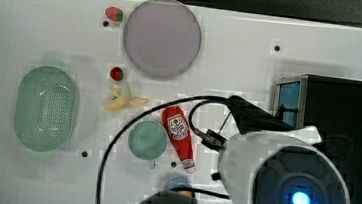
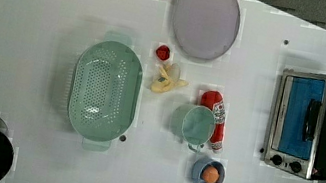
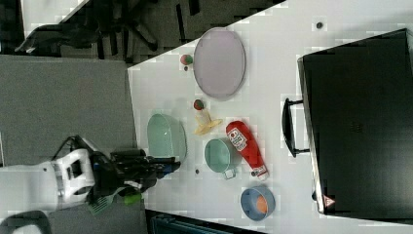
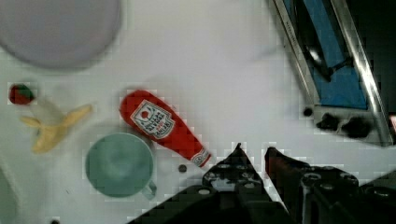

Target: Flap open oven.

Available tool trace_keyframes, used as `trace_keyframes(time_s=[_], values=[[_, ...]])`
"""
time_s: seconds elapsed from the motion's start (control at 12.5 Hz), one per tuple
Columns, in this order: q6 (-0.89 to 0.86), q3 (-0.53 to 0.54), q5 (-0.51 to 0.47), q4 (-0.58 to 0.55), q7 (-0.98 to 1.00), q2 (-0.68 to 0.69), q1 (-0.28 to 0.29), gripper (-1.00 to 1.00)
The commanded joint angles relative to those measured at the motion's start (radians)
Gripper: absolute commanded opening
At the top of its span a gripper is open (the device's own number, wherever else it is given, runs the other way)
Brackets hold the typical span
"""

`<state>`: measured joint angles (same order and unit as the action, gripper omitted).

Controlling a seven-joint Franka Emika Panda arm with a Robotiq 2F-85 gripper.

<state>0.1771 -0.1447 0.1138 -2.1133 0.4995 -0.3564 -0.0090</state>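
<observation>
Sitting at the left view's right side of the white table (image 2: 38,8), the oven (image 2: 315,126) is the biggest thing, and its blue glass door is shut. Next comes the green strainer basket (image 2: 104,94), then the round grey plate (image 2: 206,18). A red ketchup bottle (image 4: 161,126) lies flat beside a green cup (image 4: 119,163). The gripper (image 4: 252,156) hangs in the air near the oven, its fingers close together with nothing between them.
</observation>
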Motion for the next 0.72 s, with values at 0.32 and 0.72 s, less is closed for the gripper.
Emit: trace_keyframes(time_s=[0.32, 0.72], values=[[0.239, -0.153, 0.011, -0.128, 0.261, 0.034, -0.039, -0.65], [0.413, -0.244, 0.011, -0.135, 0.508, 0.172, -0.043, -0.65]])
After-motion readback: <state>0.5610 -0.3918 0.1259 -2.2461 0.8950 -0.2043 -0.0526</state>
